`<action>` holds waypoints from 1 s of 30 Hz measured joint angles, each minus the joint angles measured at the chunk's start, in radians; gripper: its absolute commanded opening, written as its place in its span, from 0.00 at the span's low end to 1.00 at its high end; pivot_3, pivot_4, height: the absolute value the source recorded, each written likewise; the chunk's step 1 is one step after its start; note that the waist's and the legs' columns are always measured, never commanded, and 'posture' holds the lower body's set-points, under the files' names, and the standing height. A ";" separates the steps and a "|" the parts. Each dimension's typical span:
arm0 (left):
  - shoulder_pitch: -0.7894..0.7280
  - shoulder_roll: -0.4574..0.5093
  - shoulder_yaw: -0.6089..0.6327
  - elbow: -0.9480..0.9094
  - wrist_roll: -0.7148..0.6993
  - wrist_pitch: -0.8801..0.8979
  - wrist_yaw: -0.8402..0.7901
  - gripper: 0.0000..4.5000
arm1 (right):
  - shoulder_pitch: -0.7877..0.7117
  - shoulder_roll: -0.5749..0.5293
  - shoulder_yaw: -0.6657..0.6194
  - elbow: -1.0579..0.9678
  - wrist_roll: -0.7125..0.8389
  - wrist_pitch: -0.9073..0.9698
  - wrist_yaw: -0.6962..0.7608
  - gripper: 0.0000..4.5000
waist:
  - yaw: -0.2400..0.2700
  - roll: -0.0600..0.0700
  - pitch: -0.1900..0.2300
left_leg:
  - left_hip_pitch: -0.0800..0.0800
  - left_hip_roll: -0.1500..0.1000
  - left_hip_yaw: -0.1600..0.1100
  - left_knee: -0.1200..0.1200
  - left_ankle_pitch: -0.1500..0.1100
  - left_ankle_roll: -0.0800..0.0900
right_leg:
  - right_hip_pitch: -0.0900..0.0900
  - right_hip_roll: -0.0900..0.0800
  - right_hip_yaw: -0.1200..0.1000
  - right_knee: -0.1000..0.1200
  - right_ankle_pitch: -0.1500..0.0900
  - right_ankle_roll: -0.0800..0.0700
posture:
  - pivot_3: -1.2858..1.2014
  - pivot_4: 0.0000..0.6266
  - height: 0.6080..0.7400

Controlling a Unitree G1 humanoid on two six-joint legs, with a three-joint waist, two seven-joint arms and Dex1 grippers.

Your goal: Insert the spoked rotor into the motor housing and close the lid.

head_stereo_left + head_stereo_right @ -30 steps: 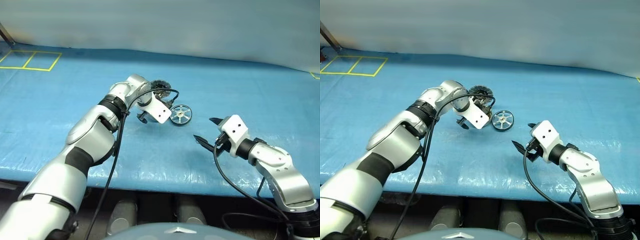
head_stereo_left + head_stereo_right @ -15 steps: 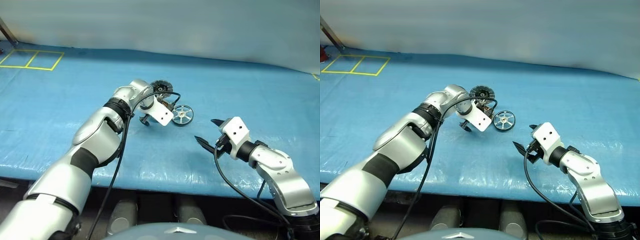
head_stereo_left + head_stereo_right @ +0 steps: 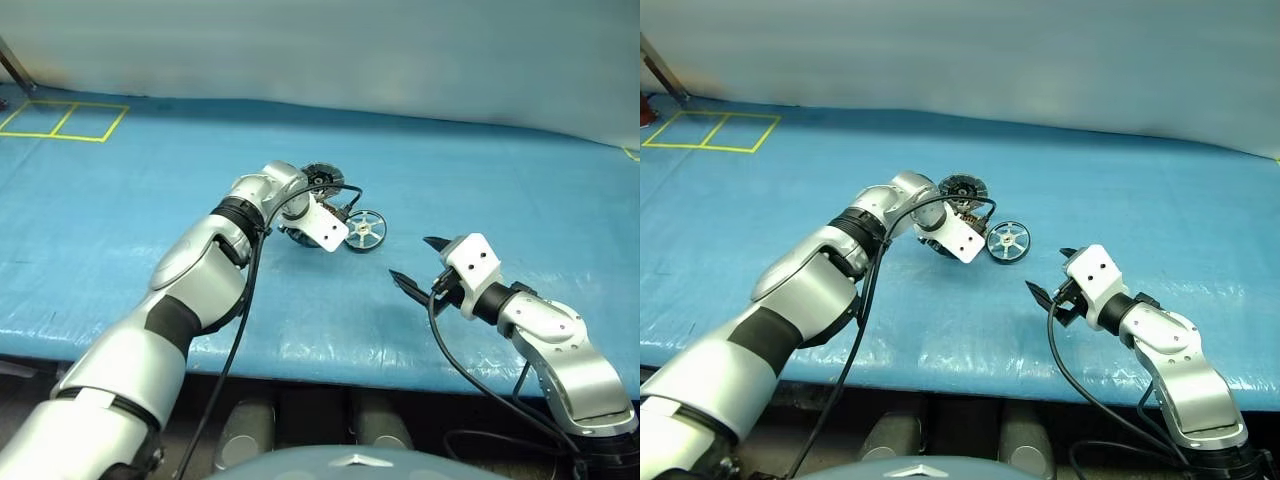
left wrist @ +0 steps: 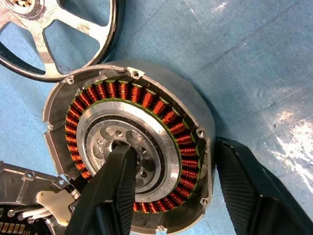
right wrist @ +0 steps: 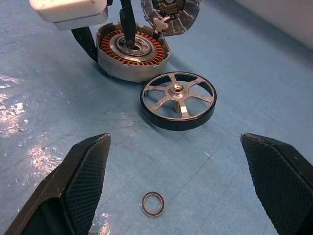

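Item: left gripper [image 4: 171, 196] straddling the motor housing [image 4: 128, 152], one finger standing in its centre hub, the other outside the wall; jaws part-open, a firm grip cannot be told. Spoked rotor [image 5: 178, 100] lying flat on the blue mat [image 5: 274, 73] just beside the housing, lid [image 5: 171, 14] touching its far edge. Right gripper [image 3: 418, 262] hovering wide open, holding nothing, a small loose ring [image 5: 152, 203] lying below it. Risk: a shallow bite on the wall possibly tipping the housing or scraping the copper windings [image 4: 164, 117]

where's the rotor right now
The rotor lies flat on the blue mat near the middle of the head views, just right of the housing, with the lid behind and a small ring nearer the robot.
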 measured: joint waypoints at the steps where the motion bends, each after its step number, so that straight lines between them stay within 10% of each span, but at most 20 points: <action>1: 0.000 0.000 0.000 0.000 0.000 0.001 0.001 0.46 | 0.000 0.001 0.000 0.000 0.000 0.000 0.000 1.00 | 0.000 0.000 0.000 | 0.000 0.000 0.000 0.000 0.000 0.000 | 0.000 0.000 0.000 0.000 0.000 0.000 | 0.52 0.24 1.00; 12: 0.049 0.101 0.022 -0.100 -0.025 -0.065 -0.076 0.46 | -0.019 0.023 0.001 0.004 -0.002 -0.001 -0.014 1.00 | -0.017 0.000 0.000 | 0.001 0.000 0.000 -0.001 0.000 0.000 | -0.001 0.000 0.001 0.001 0.000 -0.001 | 0.52 0.24 1.00; 30: 0.369 0.245 0.081 -0.846 -0.074 0.229 -0.336 0.46 | -0.093 0.084 0.062 0.113 -0.042 -0.088 -0.013 1.00 | -0.009 0.002 -0.001 | 0.003 0.000 0.001 0.000 0.000 0.000 | 0.001 0.000 0.002 0.002 0.000 -0.001 | 0.52 0.24 1.00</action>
